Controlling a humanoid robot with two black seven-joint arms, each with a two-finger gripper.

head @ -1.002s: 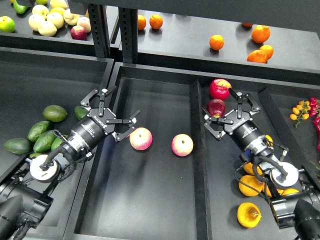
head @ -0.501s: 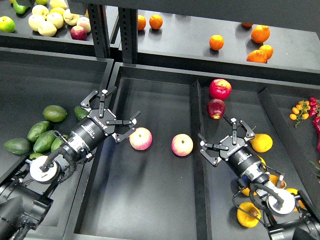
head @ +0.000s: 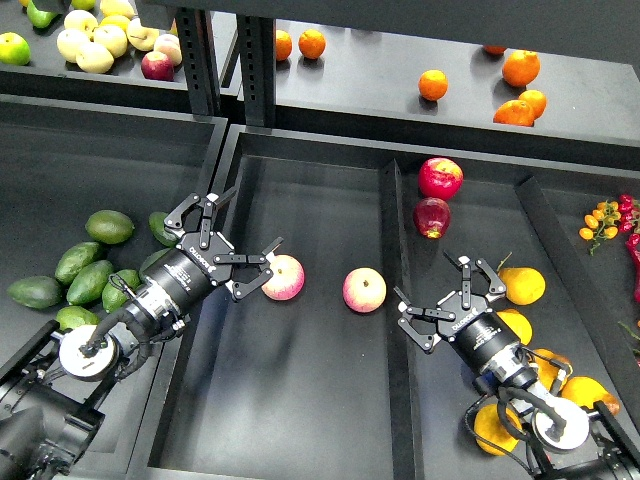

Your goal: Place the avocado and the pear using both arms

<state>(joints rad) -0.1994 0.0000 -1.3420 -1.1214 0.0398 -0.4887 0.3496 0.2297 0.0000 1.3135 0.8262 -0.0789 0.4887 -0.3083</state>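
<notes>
Several green avocados (head: pixel 90 280) lie in the left bin. My left gripper (head: pixel 250 222) is open and empty. It hangs over the left edge of the middle tray (head: pixel 300 400), just right of the avocados, and its near finger is close to a pink-yellow apple (head: pixel 283 277). Yellow-orange pears (head: pixel 522 285) lie in the right bin. My right gripper (head: pixel 425 278) is open and empty, just left of those pears and near the divider. Parts of the lower pears are hidden by my right arm.
A second pink-yellow apple (head: pixel 364 290) lies in the middle tray. Two red apples (head: pixel 440 178) sit at the back of the right bin. Cherry tomatoes (head: pixel 603 220) are at the far right. The back shelf holds oranges (head: pixel 520 68) and pale apples (head: pixel 95 45).
My right gripper has drawn back from the red apples towards me and now sits beside the pears. My left gripper has shifted slightly down and towards me. Both stay open.
</notes>
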